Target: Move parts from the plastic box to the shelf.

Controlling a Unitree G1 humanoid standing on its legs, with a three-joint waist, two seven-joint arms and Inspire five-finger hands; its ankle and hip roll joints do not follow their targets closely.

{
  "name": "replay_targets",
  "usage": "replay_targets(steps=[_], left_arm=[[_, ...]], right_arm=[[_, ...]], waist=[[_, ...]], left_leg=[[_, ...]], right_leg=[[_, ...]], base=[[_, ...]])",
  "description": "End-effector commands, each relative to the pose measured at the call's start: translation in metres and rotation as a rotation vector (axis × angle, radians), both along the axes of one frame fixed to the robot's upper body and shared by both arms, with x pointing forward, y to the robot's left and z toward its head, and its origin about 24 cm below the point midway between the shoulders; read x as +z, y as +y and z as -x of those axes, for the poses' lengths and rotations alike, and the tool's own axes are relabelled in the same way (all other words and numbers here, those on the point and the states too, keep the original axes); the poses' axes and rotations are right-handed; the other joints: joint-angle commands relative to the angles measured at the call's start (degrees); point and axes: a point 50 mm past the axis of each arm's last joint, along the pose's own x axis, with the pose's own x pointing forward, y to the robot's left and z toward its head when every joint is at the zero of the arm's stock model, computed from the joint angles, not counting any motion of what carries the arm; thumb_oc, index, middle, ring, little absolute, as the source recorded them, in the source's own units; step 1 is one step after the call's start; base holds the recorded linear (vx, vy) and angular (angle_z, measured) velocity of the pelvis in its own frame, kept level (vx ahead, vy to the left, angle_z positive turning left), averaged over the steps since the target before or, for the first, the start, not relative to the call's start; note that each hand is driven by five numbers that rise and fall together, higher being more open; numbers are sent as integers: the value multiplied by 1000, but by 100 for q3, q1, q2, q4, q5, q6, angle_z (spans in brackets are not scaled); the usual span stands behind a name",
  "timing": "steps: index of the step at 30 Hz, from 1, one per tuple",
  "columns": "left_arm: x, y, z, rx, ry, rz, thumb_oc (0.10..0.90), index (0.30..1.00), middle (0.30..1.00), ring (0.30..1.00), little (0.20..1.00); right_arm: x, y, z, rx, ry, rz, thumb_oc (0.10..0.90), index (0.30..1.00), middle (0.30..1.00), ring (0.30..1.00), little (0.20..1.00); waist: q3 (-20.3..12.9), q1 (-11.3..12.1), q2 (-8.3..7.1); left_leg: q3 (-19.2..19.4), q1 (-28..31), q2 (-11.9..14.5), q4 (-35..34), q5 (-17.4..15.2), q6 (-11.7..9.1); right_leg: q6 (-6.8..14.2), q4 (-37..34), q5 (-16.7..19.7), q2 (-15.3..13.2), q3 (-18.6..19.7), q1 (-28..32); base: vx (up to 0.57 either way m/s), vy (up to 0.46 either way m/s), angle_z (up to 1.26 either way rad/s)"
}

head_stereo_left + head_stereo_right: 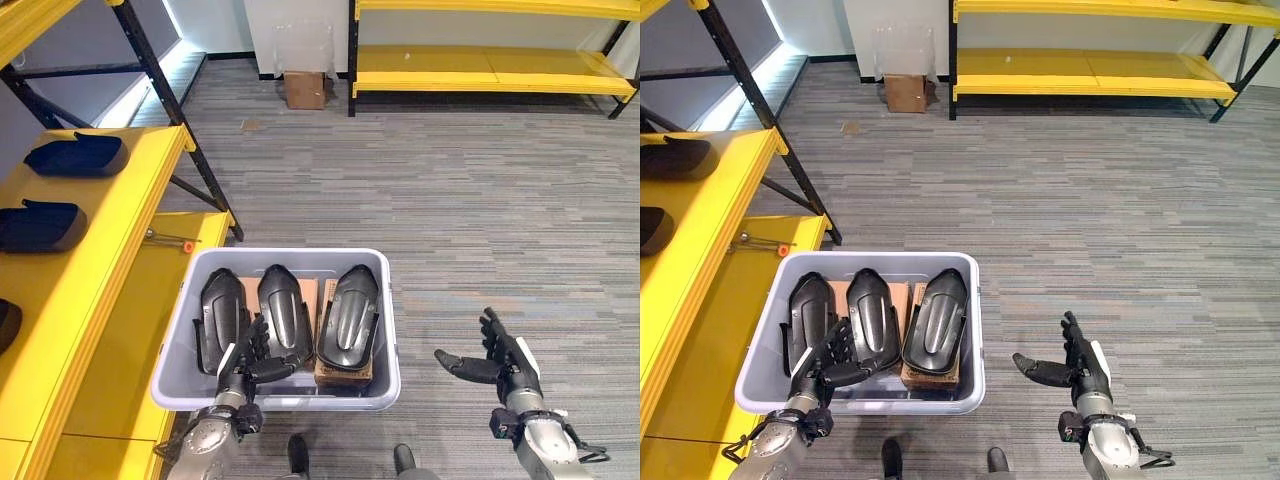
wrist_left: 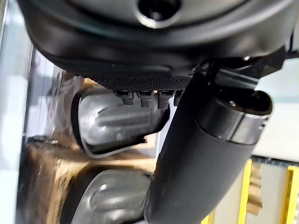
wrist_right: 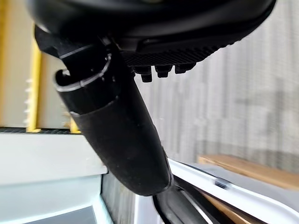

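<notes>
A grey plastic box [image 1: 290,257] stands on the carpet beside the yellow shelf [image 1: 110,230]. Three black moulded parts lie in it side by side on cardboard: left [image 1: 220,305], middle [image 1: 283,305] and right [image 1: 350,310]. My left hand [image 1: 245,365] is over the box's near rim, open, its fingers reaching between the left and middle parts and its thumb [image 2: 205,154] stretched toward the middle part [image 2: 117,121]. My right hand [image 1: 505,365] hovers open above the carpet to the right of the box, holding nothing. Black parts [image 1: 78,155] [image 1: 40,227] lie on the shelf's middle board.
A black slanted shelf post [image 1: 185,140] stands just behind the box. A small orange-tipped tool [image 1: 170,240] lies on the lower shelf board. Far back are a cardboard box [image 1: 305,90] and a low yellow rack [image 1: 490,70]. Open carpet lies right of the box.
</notes>
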Motion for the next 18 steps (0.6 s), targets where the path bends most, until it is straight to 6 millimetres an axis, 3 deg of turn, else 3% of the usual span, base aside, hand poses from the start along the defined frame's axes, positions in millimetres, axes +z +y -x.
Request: replay_targets(steps=[1,4,5,13,16,18], left_arm=[[66,18,-33,61,-356,-44,900,1000,1000,1000,1000],[75,17,-37,55,-396,-53,900,1000,1000,1000,1000],[85,15,-42,52,-445,-57,900,1000,1000,1000,1000],[124,16,-55,96,-624,-80,900,1000,1000,1000,1000],[128,15,-57,107,-645,-78,900,1000,1000,1000,1000],[134,10,-63,112,-670,-68,900,1000,1000,1000,1000]], right_arm=[[84,3,-32,45,-432,184,900,1000,1000,1000,1000],[90,12,-40,76,-463,174,900,1000,1000,1000,1000],[98,22,-47,122,-492,184,900,1000,1000,1000,1000],[127,50,-70,193,-612,288,900,1000,1000,1000,1000],[132,55,-75,194,-634,331,900,1000,1000,1000,1000],[135,71,-88,221,-638,307,900,1000,1000,1000,1000]], waist=[[28,120,-209],[123,150,-194],[246,205,-197],[759,373,-197],[857,400,-186],[992,464,-172]], left_leg=[[-7,-698,540,911,-317,-363],[-48,-873,542,987,-297,-379],[-66,-1016,534,1009,-263,-386],[-81,-1507,515,1138,-198,-371],[-106,-1604,499,1181,-201,-363],[-116,-1712,478,1247,-214,-337]], right_leg=[[227,200,-388,-409,-331,325],[206,220,-386,-397,-367,216],[191,198,-348,-406,-405,111],[181,205,-258,-468,-467,-293],[174,241,-256,-477,-479,-378],[173,243,-225,-494,-503,-444]], base=[[-100,4,20],[-75,5,15],[-60,4,15],[-70,10,4],[-9,3,1],[-26,17,5]])
